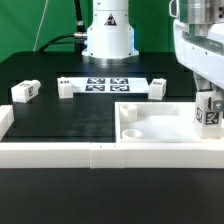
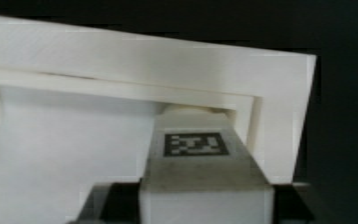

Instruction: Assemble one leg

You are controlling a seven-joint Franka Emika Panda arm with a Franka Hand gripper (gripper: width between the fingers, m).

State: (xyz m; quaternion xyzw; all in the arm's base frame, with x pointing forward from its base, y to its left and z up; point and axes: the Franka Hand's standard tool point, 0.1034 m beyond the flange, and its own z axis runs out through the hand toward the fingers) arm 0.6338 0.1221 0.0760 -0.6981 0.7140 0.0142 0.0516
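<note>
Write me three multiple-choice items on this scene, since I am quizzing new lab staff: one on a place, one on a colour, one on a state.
1. The leg in the tool is:
A. at a corner of the big panel
B. lying flat mid-table
C. under the panel

2. The table top is:
A. white
B. black
C. red

3. The tool is:
A. open and empty
B. out of view
C. shut on the leg

Key:
1 A, the wrist view shows the panel's corner right behind the leg.
2 B, a dark surface surrounds the white parts.
3 C, the leg sits clamped in it.
</note>
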